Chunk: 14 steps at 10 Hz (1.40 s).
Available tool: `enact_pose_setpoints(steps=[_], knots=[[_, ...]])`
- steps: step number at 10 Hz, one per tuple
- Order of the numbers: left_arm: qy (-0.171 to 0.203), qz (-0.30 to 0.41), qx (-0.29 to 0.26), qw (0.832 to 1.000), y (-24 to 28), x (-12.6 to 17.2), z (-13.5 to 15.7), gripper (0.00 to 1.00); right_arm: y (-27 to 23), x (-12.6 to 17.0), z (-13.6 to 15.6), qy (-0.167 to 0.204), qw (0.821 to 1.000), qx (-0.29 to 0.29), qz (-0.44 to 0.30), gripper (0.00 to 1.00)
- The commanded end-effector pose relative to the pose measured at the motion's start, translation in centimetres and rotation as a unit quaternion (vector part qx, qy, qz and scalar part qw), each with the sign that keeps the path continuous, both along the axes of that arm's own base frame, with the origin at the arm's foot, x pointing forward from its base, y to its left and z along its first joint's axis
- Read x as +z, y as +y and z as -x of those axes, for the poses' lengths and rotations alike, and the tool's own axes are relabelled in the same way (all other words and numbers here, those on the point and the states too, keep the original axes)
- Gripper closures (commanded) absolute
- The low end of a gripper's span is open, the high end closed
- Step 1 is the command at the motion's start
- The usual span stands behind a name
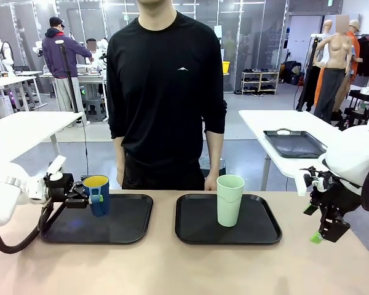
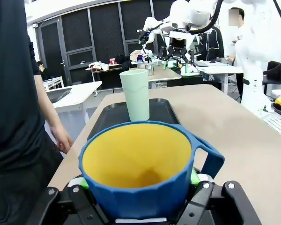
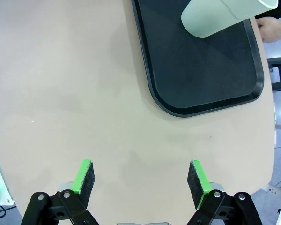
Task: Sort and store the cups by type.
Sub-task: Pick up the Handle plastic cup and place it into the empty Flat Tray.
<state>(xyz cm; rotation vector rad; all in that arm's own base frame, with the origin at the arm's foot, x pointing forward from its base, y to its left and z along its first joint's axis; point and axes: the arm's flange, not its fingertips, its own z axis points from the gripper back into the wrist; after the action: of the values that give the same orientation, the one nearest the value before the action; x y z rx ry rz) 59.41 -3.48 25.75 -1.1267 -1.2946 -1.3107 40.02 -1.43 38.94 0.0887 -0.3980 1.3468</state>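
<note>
The left gripper (image 1: 81,196) is clenched on the blue mug (image 1: 97,195), green pads pressed to its sides, holding it over the left tray (image 1: 132,224) near that tray's middle; whether its base touches the tray I can't tell. The mint tumbler (image 1: 229,200) stands upright on the right tray (image 1: 190,230), near the middle. The right gripper (image 3: 139,181) hangs released over bare table (image 3: 61,84). The mug's placement looks in hand; next, I'd judge, lowering it flat, then letting go.
</note>
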Motion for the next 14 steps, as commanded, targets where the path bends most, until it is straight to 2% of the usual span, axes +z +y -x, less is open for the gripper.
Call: enact_pose_setpoints(steps=[1, 6, 14], knots=[[-0.018, -0.010, -0.006, 1.000, -0.1, -1.1, -1.2, 0.23, 0.1, -0.2, -0.1, -0.001, 1.000, -0.007, 0.006, 0.00], [-0.048, -0.018, -0.008, 0.999, 0.1, -3.9, -2.1, 0.23, 0.1, -0.2, -0.1, -0.001, 1.000, -0.007, 0.006, 0.00], [-0.033, -0.034, -0.007, 0.999, 0.1, -6.2, -2.8, 0.23, 0.1, -0.2, -0.1, -0.001, 1.000, -0.007, 0.006, 0.00]])
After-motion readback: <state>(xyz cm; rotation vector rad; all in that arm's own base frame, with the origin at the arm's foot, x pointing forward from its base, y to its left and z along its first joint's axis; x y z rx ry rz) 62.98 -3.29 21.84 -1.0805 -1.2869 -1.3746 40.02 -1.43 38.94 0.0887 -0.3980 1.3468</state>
